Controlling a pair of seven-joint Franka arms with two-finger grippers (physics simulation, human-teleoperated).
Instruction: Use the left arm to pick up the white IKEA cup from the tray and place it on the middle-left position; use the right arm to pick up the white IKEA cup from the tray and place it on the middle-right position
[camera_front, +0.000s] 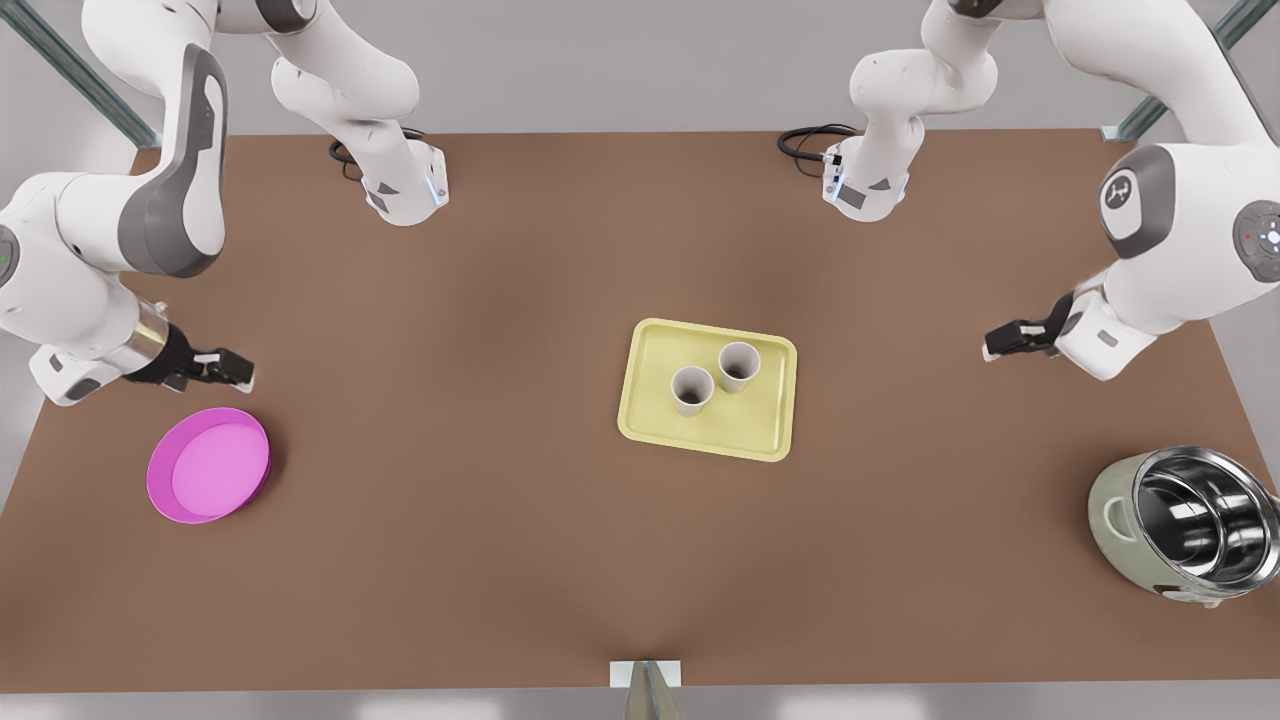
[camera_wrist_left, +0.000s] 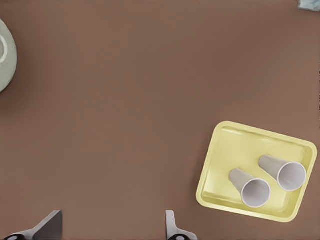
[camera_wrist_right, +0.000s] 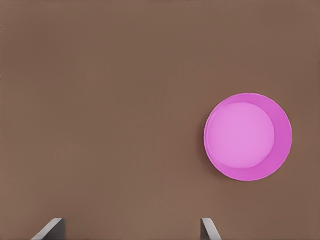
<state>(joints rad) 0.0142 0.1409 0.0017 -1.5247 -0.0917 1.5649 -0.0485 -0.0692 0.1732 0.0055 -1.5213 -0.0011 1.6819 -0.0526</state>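
Two white cups (camera_front: 692, 389) (camera_front: 738, 366) stand upright, mouths up, side by side on the tray (camera_front: 650, 420) at mid surface (camera_front: 450, 560). Left tool (camera_front: 1005, 340), near the rice cooker (camera_front: 1180, 525), and right tool (camera_front: 225, 370), beside the pink dish (camera_front: 208, 465), both hover wide open, holding nothing.

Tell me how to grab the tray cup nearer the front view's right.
Pinch the cup at its rim from above, probably: it stands upright, mouth open, and the second cup crowds its side toward the front view's left. The open left gripper is nearer.
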